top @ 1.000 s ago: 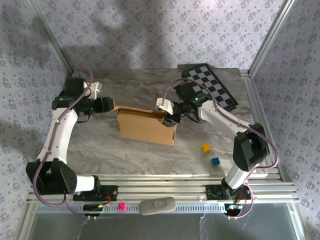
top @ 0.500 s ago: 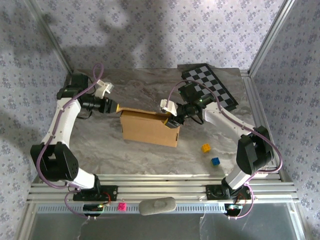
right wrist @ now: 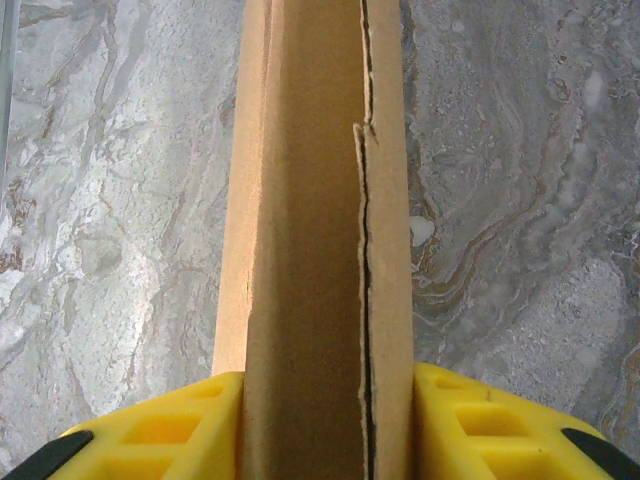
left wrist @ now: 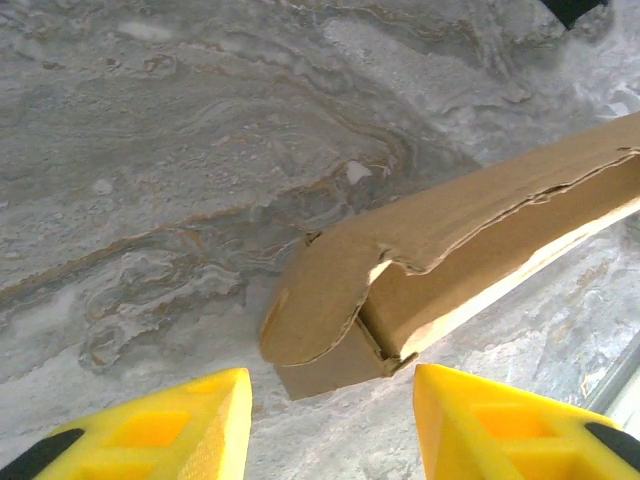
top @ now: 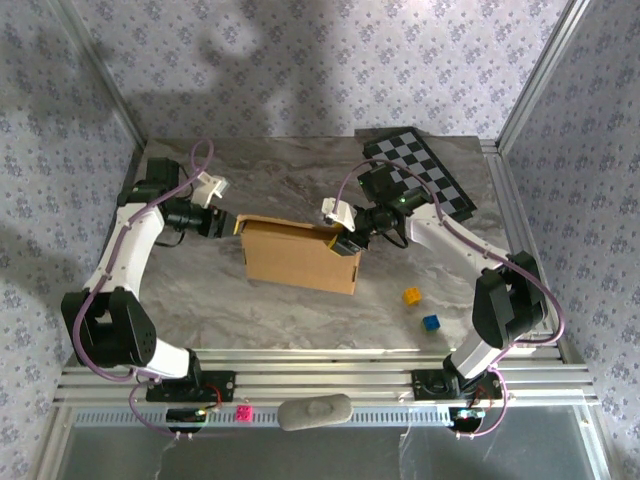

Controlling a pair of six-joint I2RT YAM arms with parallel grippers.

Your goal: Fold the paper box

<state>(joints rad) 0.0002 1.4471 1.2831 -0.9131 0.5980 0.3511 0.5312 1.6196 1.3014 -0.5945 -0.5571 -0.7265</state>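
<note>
- Right gripper (right wrist: pixel 328 392): pinching the paper box (right wrist: pixel 320 200) by its narrow end between 2 yellow fingers, finger bases being cut off below.
- Left gripper (left wrist: pixel 330 415): hanging spread just short of the box's curled end flap, touching nothing.
- Standing on edge mid-table (top: pixel 300 175) from above; showing a ragged seam up close.

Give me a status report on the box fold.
Right gripper clamped on paper box end. Left gripper open, just short of other end. Yellow cube, blue cube clear.
</note>
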